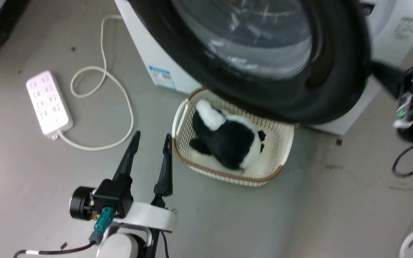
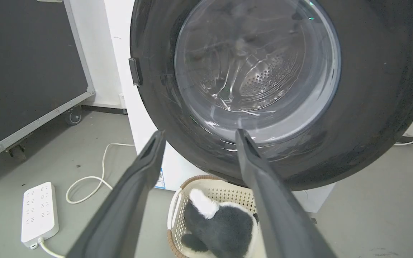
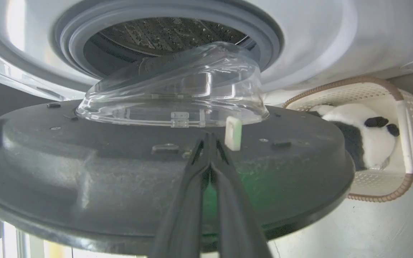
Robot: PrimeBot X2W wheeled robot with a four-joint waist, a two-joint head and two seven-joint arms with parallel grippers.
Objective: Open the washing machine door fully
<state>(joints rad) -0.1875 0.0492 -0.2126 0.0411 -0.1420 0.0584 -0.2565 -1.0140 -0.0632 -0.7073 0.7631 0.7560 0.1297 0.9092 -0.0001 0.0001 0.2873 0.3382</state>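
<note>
Find the door (image 1: 339,71) swung partway out from the washer (image 1: 156,57), hanging over the basket (image 1: 288,147) with a toy (image 1: 228,139) inside. Not fully open yet, judging by the right wrist view: inner face and clear glass bowl (image 3: 170,93) turned toward the camera, grey-rimmed drum mouth (image 3: 163,36) close behind.

Note the right hand (image 3: 209,139) closed, fingers pressed together, holding nothing, tips on or just off the door's inner face beside a pale latch tab (image 3: 233,133); cannot tell contact for sure. Note the left hand (image 1: 152,137) spread wide and empty, well above the floor, apart from the door, pointing at its outer face.

Expect a stiff, fairly heavy slab: thick black ring around solid glass, swinging on one hinge, so no lifting, only a push along the arc. Treat the glossy outer rim as slippery and the bowl as too broad and smooth to pinch; better to press than to grip. Push on the inner rim at the latch side, far from the hinge, for most leverage. Otherwise hook the small handle tab (image 2: 134,71) on the outer edge. Keep off the bowl and the latch tab, probably the weakest bit. Watch the basket below: likely clear of the door's lower edge, but near.
</note>
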